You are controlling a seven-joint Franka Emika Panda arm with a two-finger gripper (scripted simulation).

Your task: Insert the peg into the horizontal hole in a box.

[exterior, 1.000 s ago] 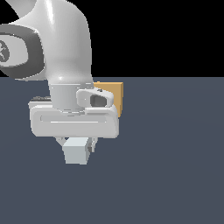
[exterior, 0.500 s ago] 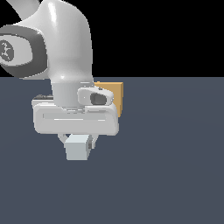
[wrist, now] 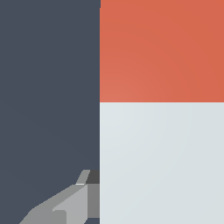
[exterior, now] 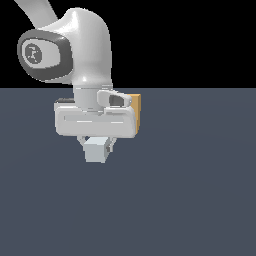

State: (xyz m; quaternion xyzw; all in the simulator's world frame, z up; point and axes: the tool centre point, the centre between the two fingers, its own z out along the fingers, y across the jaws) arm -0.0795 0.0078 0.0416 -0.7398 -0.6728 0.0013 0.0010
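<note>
My gripper (exterior: 96,146) is shut on the peg (exterior: 95,152), which points toward the exterior camera, so only its pale grey square end shows below the white hand. The wrist view's right half is filled by the peg, with its red end (wrist: 162,50) beyond the grey-white part (wrist: 162,162), and one grey finger (wrist: 65,205) presses its side. The peg hangs above the dark floor. The tan box (exterior: 136,112) stands behind the hand on the exterior view's right, only its edge showing. The hole is hidden by the hand.
The dark grey-blue floor (exterior: 190,200) stretches all around. The white arm (exterior: 75,55) rises over the hand at the exterior view's upper left.
The hand has risen with the peg and drifted slightly toward the exterior view's right, closer in line with the box. The grip has stayed shut.
</note>
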